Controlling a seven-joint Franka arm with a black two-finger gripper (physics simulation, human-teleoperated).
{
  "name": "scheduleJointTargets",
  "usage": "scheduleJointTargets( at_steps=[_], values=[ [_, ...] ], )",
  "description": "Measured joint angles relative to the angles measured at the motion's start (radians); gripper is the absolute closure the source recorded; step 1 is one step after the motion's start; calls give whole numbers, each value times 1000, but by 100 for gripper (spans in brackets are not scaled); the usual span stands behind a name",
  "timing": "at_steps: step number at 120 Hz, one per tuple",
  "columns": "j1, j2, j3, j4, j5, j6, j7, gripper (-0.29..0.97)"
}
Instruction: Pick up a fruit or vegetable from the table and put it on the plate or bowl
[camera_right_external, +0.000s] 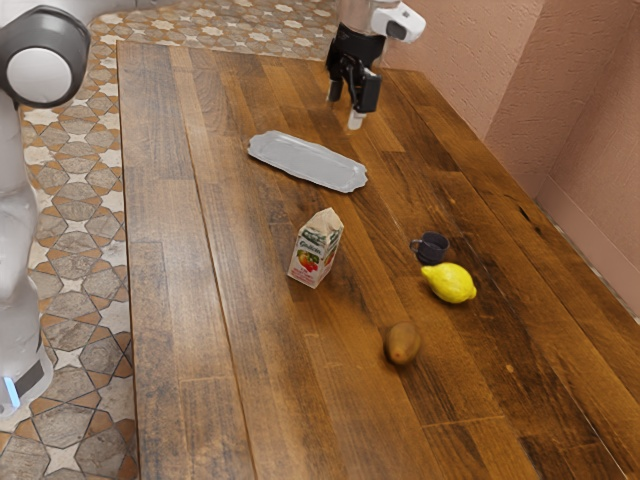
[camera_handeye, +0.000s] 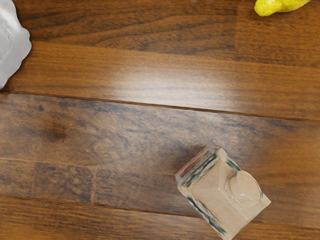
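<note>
Exterior view: the lemon (camera_right_external: 449, 282) is lying on the counter (camera_right_external: 200, 320) near a brown fruit (camera_right_external: 403, 343), well apart from the silver plate (camera_right_external: 307, 160). A juice carton (camera_right_external: 316, 248) is standing between plate and fruit, its label too small to read. My pincer (camera_right_external: 350, 105) is hovering open and empty beyond the plate.

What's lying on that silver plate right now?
Nothing: the plate is bare across its top. The lemon, brown fruit and carton stand on the table, apart from it. Whatever is beneath the plate is covered.

wooden table (camera_right_external: 250, 380) bears plate (camera_right_external: 307, 160), juice carton (camera_right_external: 316, 248) — lemon (camera_right_external: 449, 282), kiwi (camera_right_external: 403, 343), small black cup (camera_right_external: 430, 246).
</note>
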Motion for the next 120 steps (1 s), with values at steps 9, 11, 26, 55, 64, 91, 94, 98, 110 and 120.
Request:
scheduleJointTargets(
  at_steps=[9, 11, 26, 55, 64, 91, 94, 98, 110, 120],
  values=[
    [20, 0, 0, 0, 0, 24, 1, 0],
    [25, 0, 0, 0, 0, 28, 1, 0],
    [53, 0, 0, 0, -1, 50, 1, 0],
    [119, -6, -42, 234, -1, 7, 2, 0],
    [180, 5, -116, 252, -1, 3, 2, 0],
    [80, 108, -227, 254, -5, 18, 2, 0],
    [35, 125, -233, 254, -2, 27, 1, 0],
    [-16, 146, -239, 254, 1, 41, 1, 0],
    [-56, 208, -244, 257, 6, 81, 2, 0],
    [-44, 241, -242, 255, 7, 114, 3, 0]
  ],
)
